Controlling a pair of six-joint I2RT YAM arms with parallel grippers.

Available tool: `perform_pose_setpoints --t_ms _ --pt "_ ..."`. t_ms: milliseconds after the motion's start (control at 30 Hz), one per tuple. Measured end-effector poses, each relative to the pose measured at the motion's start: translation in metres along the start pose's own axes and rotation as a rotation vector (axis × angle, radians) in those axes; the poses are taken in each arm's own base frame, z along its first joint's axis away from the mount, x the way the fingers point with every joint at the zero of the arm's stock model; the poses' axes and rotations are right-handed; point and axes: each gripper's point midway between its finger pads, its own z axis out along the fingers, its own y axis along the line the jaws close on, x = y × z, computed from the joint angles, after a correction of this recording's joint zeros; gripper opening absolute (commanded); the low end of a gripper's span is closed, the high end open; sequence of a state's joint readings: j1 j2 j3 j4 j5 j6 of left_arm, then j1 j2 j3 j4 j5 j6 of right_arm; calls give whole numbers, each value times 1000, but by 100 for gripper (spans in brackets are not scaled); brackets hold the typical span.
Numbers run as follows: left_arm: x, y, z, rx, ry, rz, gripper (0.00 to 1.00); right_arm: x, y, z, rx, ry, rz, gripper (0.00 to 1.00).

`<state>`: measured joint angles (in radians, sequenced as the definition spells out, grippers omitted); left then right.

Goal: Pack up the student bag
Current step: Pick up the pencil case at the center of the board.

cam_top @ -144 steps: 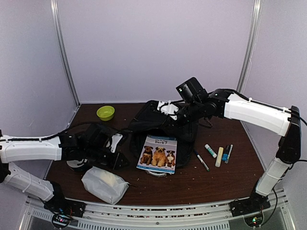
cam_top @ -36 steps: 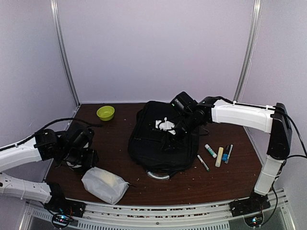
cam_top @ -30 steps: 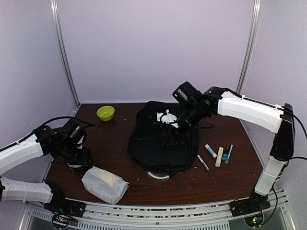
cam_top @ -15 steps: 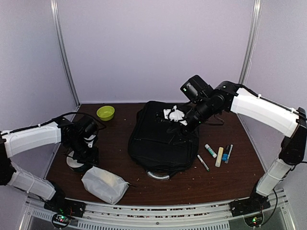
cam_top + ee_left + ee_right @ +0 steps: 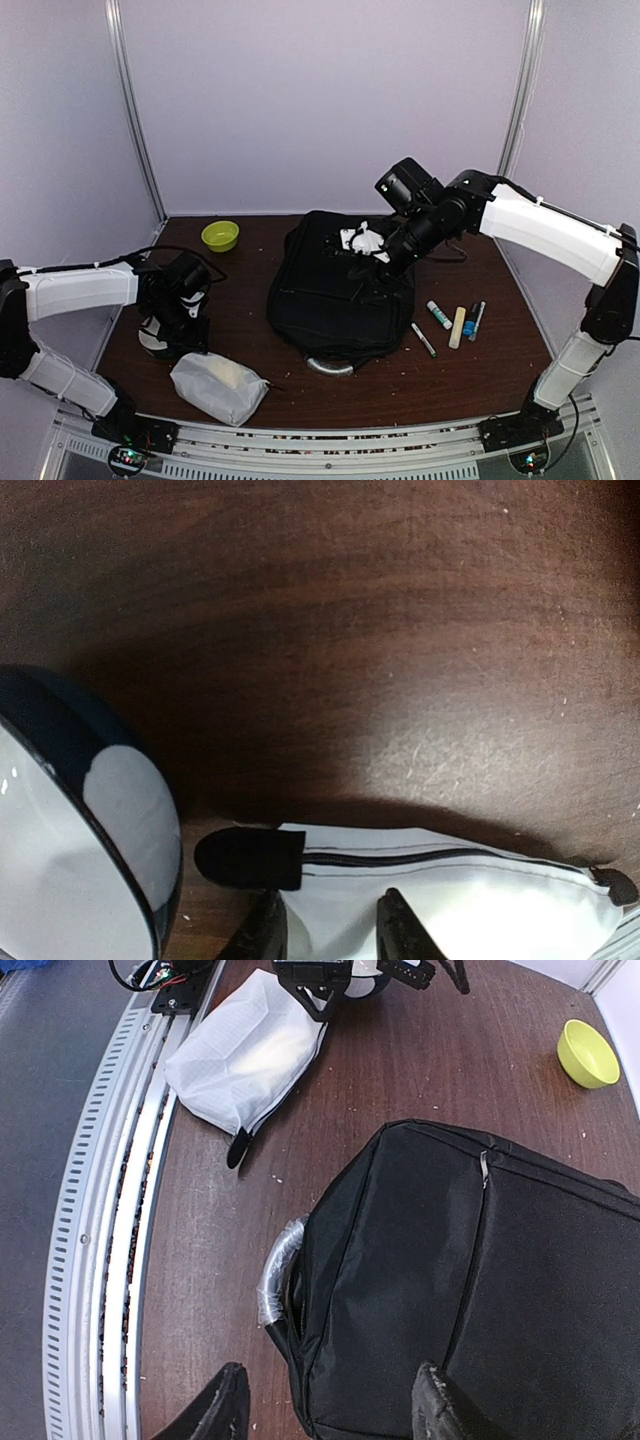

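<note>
While student bag [image 5: 335, 310] lies flat, black | left claw [image 5: 327, 930] apart | right claw [image 5: 332, 1405] apart

Dark wooden table [image 5: 470, 375], student bag [image 5: 340, 300], green bowl [image 5: 220, 236], white zip pouch [image 5: 218, 385], several markers [image 5: 455, 322]

Top cam high/behind; wrist cams down, shared: white pouch [image 5: 450, 900]

One bag [image 5: 340, 300], two bowls [image 5: 220, 236], one pouch [image 5: 218, 385]
</note>
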<state>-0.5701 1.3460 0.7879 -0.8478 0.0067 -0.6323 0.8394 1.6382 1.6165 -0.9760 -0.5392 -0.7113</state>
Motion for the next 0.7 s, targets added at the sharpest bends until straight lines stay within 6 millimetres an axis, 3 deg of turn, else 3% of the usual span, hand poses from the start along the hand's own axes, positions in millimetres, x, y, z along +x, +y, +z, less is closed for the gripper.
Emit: perform_pose_setpoints --t_ms 133,167,300,400,700 --pt "-4 -4 1 16 -11 4 3 2 0 4 -8 7 6 55" --pt "-4 -5 2 21 -9 11 0 3 0 6 -10 9 8 55" --pt "-8 -10 2 45 -24 38 0 4 -1 13 -22 11 31 53" --pt "-14 -16 -4 73 -67 58 0 1 -6 19 -17 -13 81 56" --pt "-39 -64 -52 167 -358 218 0 -20 -31 49 16 -132 313 63"
